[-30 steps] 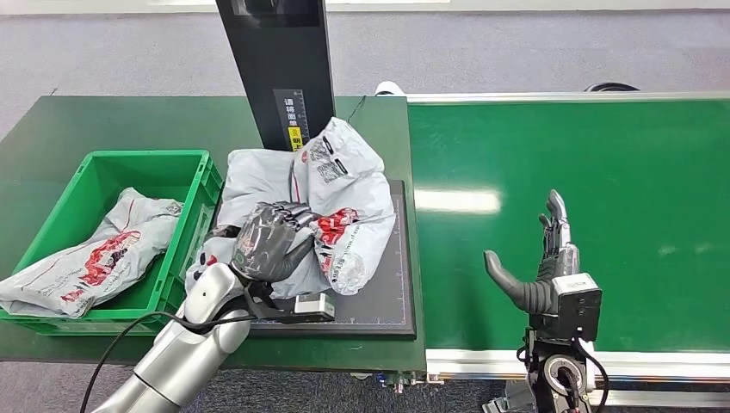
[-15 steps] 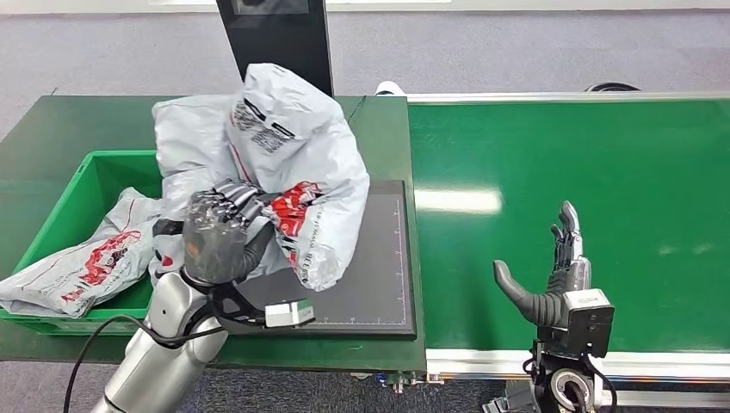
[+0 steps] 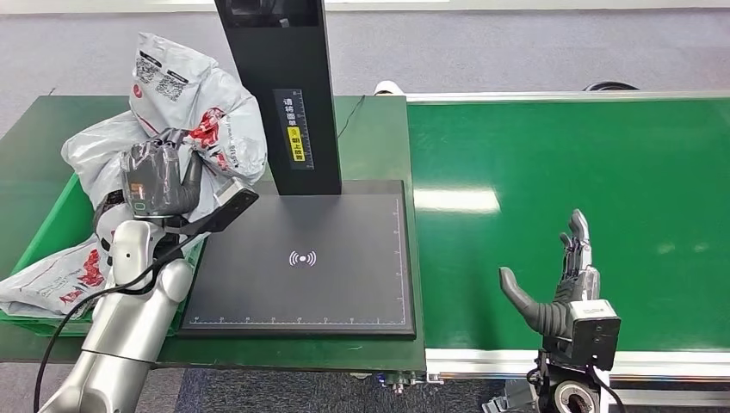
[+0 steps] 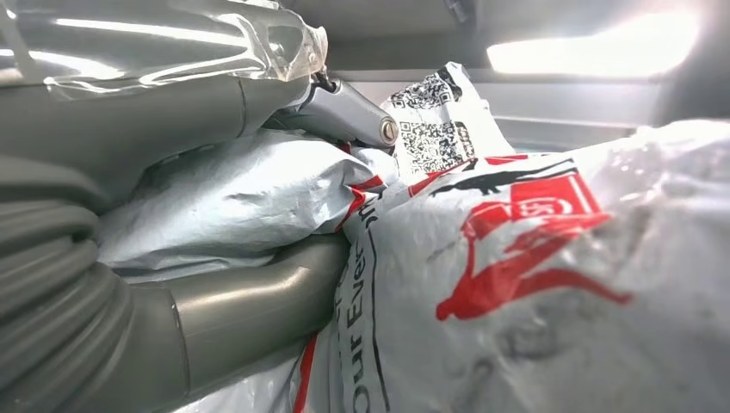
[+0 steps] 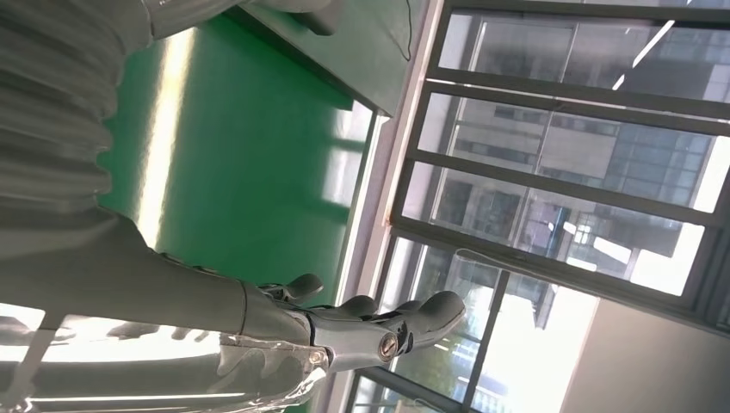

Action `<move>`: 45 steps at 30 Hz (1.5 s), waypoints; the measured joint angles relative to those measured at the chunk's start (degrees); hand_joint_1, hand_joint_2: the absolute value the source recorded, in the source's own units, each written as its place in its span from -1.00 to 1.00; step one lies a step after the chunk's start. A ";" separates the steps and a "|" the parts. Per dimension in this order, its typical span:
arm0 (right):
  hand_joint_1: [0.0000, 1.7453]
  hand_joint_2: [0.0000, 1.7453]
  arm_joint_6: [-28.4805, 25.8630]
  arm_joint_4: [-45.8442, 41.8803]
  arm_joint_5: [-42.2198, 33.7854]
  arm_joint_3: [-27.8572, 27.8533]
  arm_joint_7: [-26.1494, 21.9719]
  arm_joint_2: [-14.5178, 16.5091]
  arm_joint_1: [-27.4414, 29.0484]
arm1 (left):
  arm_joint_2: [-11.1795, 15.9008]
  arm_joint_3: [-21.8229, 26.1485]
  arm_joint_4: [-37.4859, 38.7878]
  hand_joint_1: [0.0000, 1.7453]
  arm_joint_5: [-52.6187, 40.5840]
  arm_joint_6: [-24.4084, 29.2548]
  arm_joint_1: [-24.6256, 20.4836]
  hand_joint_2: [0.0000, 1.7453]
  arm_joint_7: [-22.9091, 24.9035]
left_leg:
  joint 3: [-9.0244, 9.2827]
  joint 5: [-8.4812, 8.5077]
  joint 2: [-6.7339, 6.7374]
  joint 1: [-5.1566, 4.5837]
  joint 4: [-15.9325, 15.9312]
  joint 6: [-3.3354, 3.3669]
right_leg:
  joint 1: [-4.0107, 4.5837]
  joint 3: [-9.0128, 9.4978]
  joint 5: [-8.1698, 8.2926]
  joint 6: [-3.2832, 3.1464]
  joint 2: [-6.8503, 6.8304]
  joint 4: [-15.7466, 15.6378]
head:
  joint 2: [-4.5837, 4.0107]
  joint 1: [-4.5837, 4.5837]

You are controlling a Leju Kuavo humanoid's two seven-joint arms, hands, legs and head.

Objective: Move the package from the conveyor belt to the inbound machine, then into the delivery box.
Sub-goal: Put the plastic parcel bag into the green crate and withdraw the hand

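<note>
One crumpled grey pkg (image 3: 185, 103), red print, QR labels, left robot hand (image 3: 155, 176)

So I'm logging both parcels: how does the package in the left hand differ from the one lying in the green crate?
The held package hangs bunched and upright above the green crate, gripped by the left hand; the crate package lies flat inside it. The held one shows printed code labels; the other shows mainly its red print, partly hidden by the arm. Both are grey-white plastic mailer bags with red markings.

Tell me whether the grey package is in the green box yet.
Not yet: the left hand holds the package raised above the green box.
</note>
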 joint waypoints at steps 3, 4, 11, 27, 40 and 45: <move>-1.00 1.00 0.21 -0.03 0.25 -0.06 0.16 0.08 -0.07 | 0.06 1.65 3.80 1.00 0.10 -1.50 -1.58 1.00 2.46 | -0.03 0.00 -0.01 0.00 -0.01 0.00 | 0.00 0.00 0.00 0.00 -0.01 0.00 | 0.00 0.01; -1.00 1.00 0.36 -0.03 0.38 -0.07 0.27 0.11 -0.10 | 0.20 2.34 5.45 1.00 0.42 -1.66 -2.22 1.00 3.31 | -0.04 0.00 0.01 0.00 -0.01 0.00 | 0.00 -0.01 0.00 0.00 0.01 0.01 | 0.00 0.00; -1.00 1.00 0.82 -0.03 0.80 -0.07 0.50 0.18 -0.28 | 0.98 4.46 10.68 1.00 1.77 -1.01 -4.45 1.00 4.53 | -0.05 0.00 0.05 0.01 -0.01 0.00 | 0.01 -0.05 0.00 0.00 0.05 0.01 | 0.00 0.00; -1.00 1.00 2.24 1.62 1.65 0.21 1.23 0.79 -2.67 | 8.10 16.12 36.83 0.98 -2.28 -9.79 -11.39 1.00 10.24 | -0.07 0.00 0.09 0.03 -0.03 -0.02 | 0.03 -0.08 -0.01 -0.01 0.10 0.03 | 0.00 0.01; -1.00 1.00 3.62 4.49 2.69 0.66 1.75 1.32 -5.77 | 8.66 17.51 42.98 -1.00 -3.04 -25.37 -13.93 1.00 8.50 | 0.01 0.00 0.09 0.02 -0.04 -0.03 | 0.03 -0.01 -0.01 -0.01 0.12 0.04 | 0.00 0.00; -1.00 1.00 3.62 5.17 2.69 0.66 1.90 1.32 -6.09 | 8.66 17.81 43.58 -1.00 -2.99 -25.42 -14.18 1.00 8.43 | 0.06 0.00 0.10 0.02 -0.05 -0.03 | 0.03 0.06 -0.01 -0.01 0.13 0.04 | 0.00 0.00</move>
